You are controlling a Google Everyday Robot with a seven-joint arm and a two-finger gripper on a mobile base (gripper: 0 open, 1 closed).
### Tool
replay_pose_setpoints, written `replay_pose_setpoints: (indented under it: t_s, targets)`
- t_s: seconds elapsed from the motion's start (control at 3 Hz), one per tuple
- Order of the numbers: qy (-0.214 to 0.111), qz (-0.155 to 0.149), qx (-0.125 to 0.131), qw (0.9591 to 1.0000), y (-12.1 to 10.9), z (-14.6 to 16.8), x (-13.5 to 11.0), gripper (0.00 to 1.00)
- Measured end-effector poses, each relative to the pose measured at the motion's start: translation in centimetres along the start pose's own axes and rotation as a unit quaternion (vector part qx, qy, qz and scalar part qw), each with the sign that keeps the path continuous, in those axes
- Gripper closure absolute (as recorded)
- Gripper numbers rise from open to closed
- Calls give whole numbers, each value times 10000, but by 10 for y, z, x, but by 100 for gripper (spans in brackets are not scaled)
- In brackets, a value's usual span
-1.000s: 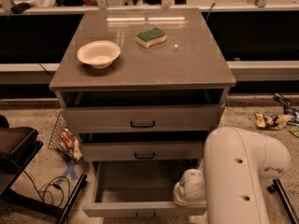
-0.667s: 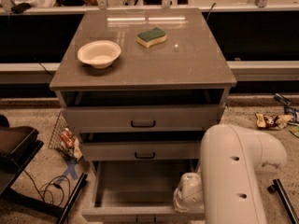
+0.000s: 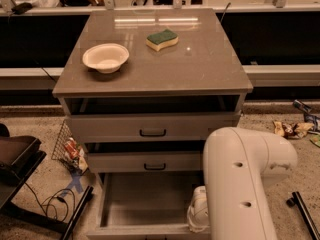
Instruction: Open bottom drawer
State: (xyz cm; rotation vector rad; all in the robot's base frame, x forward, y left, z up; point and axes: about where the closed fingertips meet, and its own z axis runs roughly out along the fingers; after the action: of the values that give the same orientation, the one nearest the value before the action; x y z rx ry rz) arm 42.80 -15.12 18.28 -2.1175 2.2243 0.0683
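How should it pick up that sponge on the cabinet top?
Come from above and close the jaws across the long edges of the sponge; it lies flat, green side up. The gripper is low, beside the right front corner of the open bottom drawer.

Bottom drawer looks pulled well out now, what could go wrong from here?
The bottom drawer is already far out; pulling more might bring it off its runners.
The gripper sits at the drawer's front right corner, largely hidden by the arm, so a snag on withdrawal would be hard to spot.
With the upper drawers ajar too, the cabinet could tip forward.
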Motion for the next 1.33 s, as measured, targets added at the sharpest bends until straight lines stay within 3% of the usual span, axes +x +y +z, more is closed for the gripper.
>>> replay_pose_setpoints:
  t_s: [0.33, 0.67, 1.33]
  targets:
    - [65, 27, -112, 9999, 8, -1, 1, 100]
    - [46, -201, -243, 9995, 10, 3, -10, 100]
    - [39, -246, -267, 9993, 10, 4, -13, 59]
